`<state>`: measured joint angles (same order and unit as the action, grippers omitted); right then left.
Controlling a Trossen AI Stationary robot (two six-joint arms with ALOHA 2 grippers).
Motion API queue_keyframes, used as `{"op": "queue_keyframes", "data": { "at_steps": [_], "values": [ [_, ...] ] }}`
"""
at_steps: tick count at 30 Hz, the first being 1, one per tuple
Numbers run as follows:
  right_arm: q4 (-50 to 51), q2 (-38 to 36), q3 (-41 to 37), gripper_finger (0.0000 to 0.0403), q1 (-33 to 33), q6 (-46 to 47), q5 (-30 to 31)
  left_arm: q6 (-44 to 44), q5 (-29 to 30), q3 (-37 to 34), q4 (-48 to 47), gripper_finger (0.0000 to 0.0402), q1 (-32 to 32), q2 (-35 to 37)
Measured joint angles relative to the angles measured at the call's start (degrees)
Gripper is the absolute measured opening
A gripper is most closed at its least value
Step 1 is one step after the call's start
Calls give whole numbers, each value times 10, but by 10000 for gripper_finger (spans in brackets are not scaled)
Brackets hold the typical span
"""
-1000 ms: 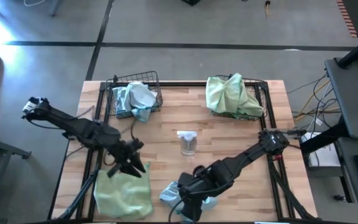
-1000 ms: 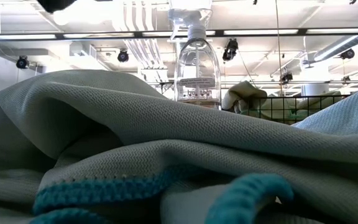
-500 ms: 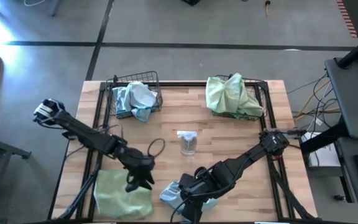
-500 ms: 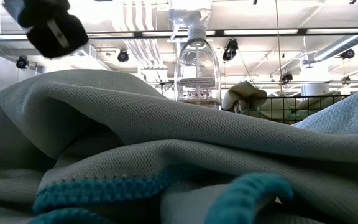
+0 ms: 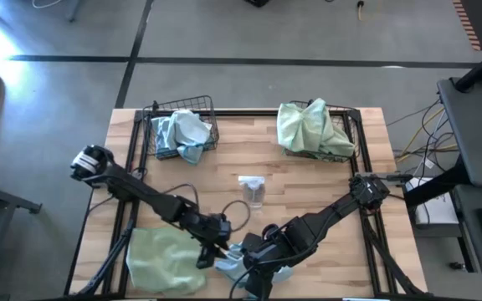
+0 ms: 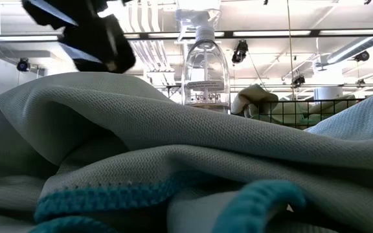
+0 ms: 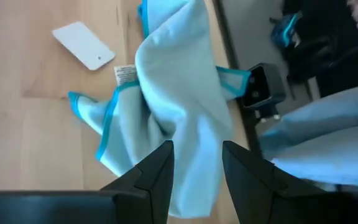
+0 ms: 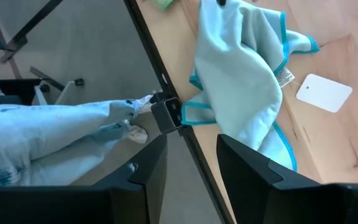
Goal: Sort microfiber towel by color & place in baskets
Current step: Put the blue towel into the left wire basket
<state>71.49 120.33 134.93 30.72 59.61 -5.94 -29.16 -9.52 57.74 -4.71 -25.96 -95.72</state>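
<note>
A crumpled light blue microfiber towel point(image 5: 229, 264) with a teal hem lies on the table by the near edge and fills the low view point(image 6: 186, 162). My left gripper point(image 5: 210, 253) hangs open just above it, slanting down; its fingers frame the towel point(image 7: 179, 99) in the left wrist view. My right gripper point(image 5: 253, 272) waits open on the towel's right side, above the near edge point(image 8: 190, 142). A pale green towel point(image 5: 166, 261) lies spread at the near left. The far left basket point(image 5: 155, 125) holds blue towels. The far right basket point(image 5: 354, 125) holds green ones.
A clear spray bottle point(image 5: 253, 191) stands at the table's middle. A white card point(image 7: 82, 45) lies on the wood beside the blue towel. A small black camera point(image 8: 168, 114) sits at the near edge. A person's leg in jeans point(image 8: 61, 140) shows beyond that edge.
My left gripper has travelled from above the green towel toward the table's right and near edges, sinking and tipping further down, and now hangs over the blue towel. Neither towel has moved.
</note>
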Motion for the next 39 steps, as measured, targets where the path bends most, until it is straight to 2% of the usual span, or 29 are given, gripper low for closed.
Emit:
{"op": "queue_keyframes", "data": {
  "at_steps": [6,11,31,39],
  "values": [
    [4,0,0,134,4,0,-4,37,-16,73,-85,122,0,-68],
    [7,0,0,134,10,0,-5,48,-20,107,-107,122,-5,-108],
    [15,0,0,134,52,40,-5,26,-21,135,-98,121,-7,-170],
    [16,0,0,134,54,44,0,2,-16,131,-99,91,-8,-172]
  ]
}}
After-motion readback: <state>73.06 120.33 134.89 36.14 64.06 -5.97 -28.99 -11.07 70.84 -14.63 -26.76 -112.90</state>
